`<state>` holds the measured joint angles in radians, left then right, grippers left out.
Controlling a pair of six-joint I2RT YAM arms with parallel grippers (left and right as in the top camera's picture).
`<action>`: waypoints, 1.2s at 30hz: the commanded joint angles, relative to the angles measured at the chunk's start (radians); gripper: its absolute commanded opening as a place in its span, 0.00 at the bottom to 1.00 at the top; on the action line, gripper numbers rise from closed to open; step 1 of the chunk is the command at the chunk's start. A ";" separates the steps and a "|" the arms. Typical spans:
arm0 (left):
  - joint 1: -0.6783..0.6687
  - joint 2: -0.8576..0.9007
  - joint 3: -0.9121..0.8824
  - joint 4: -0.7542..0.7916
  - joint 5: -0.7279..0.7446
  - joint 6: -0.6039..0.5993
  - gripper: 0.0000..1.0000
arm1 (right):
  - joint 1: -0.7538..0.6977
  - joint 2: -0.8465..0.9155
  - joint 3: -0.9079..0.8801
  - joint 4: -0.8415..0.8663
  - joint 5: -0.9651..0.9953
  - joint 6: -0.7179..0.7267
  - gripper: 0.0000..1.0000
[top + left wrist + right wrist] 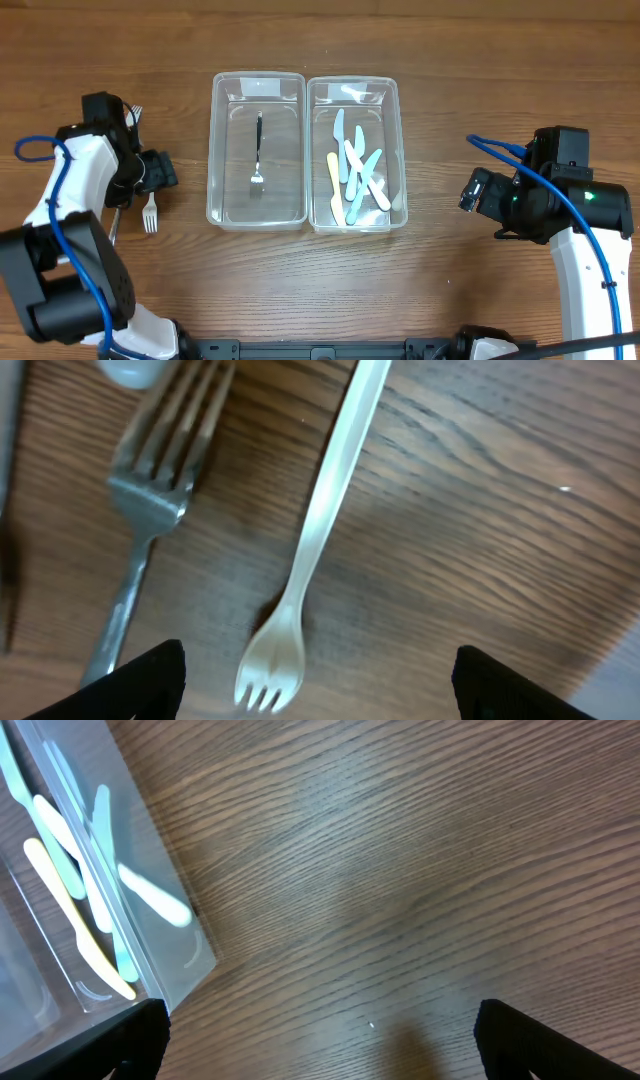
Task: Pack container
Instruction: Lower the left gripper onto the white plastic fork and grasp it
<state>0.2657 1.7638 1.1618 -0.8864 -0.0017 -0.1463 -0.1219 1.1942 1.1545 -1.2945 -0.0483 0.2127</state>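
The left container, one of two clear tubs sitting side by side on the wooden table, is serving as the reference point here. A black-handled fork is lying lengthwise inside it, tines toward the robot. The right container is sitting against its right wall and holding a loose heap of pastel plastic knives.

Only the overhead view is showing both tubs and both arms at once. In it, the left gripper is hovering just left of the left container. A white plastic fork is lying on the table beneath it, with part of a metal fork peeking out beside the arm.

The left wrist view is giving what the overhead cannot. The left gripper is standing with its jaws wide apart and gripping nothing. The white plastic fork is resting flat on the wood between the fingertips, tines toward the camera. The metal fork is lying just beside it, tines pointing the other way.

The right gripper is waiting well to the right of the left container, beyond the other tub. The right wrist view is showing the right gripper spread fully and empty over bare wood. It is also showing a corner of the right container and its plastic knives up close.
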 commanded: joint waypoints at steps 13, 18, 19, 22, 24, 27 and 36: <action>0.002 0.197 -0.010 0.083 0.023 0.064 0.84 | 0.005 -0.006 0.000 0.003 -0.006 -0.003 1.00; 0.002 0.202 -0.010 0.077 0.029 0.064 0.52 | 0.005 -0.006 0.000 0.003 -0.006 -0.003 1.00; 0.002 0.202 -0.010 0.075 0.029 0.064 0.43 | 0.005 -0.006 0.000 0.003 -0.006 -0.003 1.00; 0.002 0.202 -0.010 0.075 0.029 0.064 0.24 | 0.005 -0.006 0.000 0.002 -0.006 -0.003 1.00; 0.002 0.202 -0.010 0.076 0.029 0.064 0.19 | 0.005 -0.006 0.000 0.002 -0.006 -0.003 1.00; 0.002 0.201 -0.006 0.075 0.029 0.058 0.09 | 0.005 -0.006 0.000 0.003 -0.006 -0.003 1.00; -0.018 0.098 0.114 -0.056 0.029 0.053 0.04 | 0.005 -0.006 0.000 0.003 -0.006 -0.003 1.00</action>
<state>0.2672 1.9228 1.2144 -0.9123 0.0044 -0.0971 -0.1219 1.1942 1.1545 -1.2953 -0.0483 0.2123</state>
